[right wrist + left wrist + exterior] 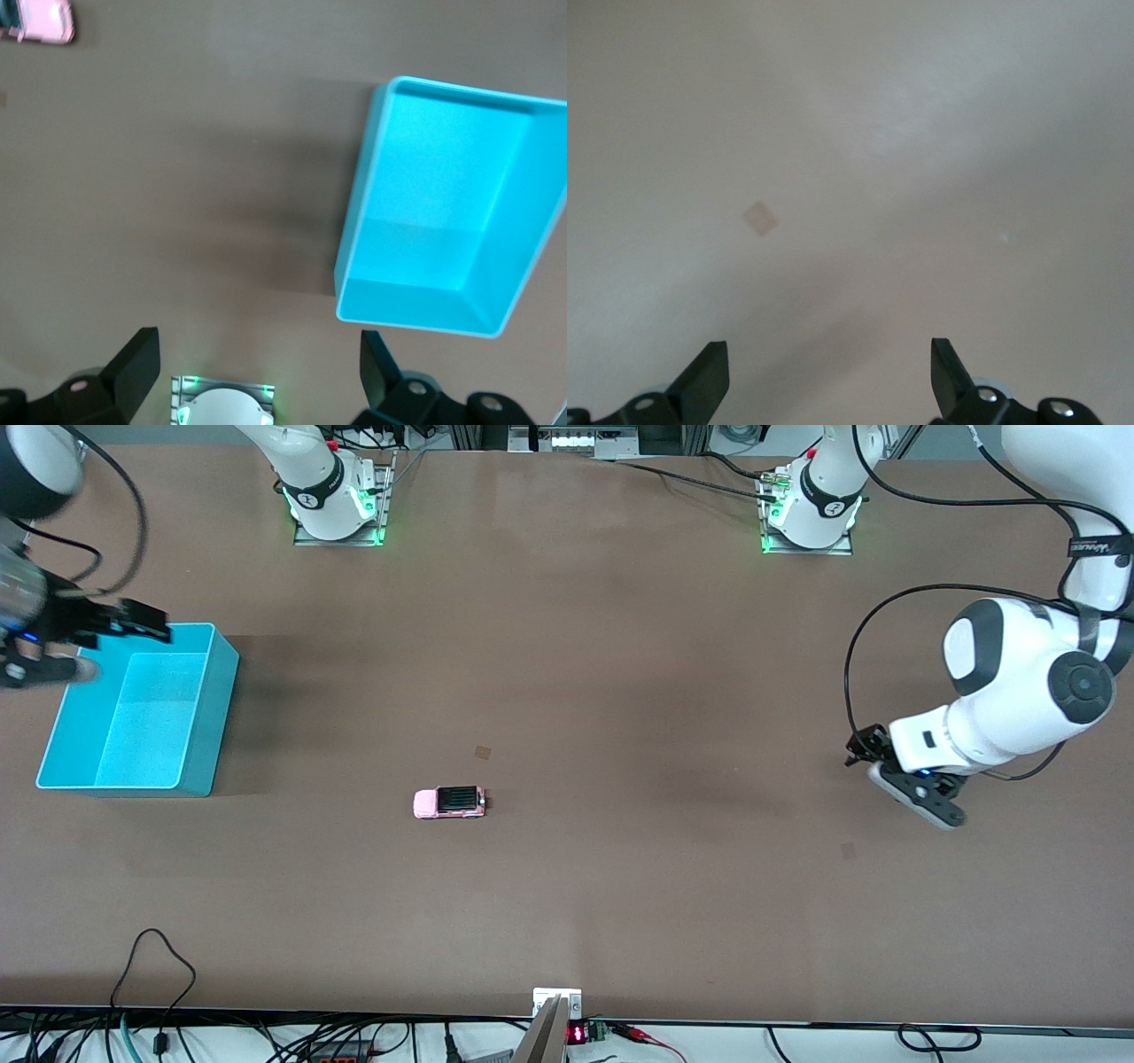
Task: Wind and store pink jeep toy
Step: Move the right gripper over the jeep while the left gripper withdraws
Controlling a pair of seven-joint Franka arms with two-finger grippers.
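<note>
Light-pink jeep toy [449, 802] (black ribbed roof), turquoise bin [213, 717], brown table [620, 691]

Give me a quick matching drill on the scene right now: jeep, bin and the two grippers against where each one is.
Things:
1. pink jeep toy
2. turquoise bin
3. left gripper
4. right gripper

Places or states:
A. open, above the bin's rim
B. on the bare table near its middle, held by nothing
C. open, over bare table at the left arm's end
D. at the right arm's end of the table, nothing inside

Pairs: 1-B, 2-D, 3-C, 4-A
</note>
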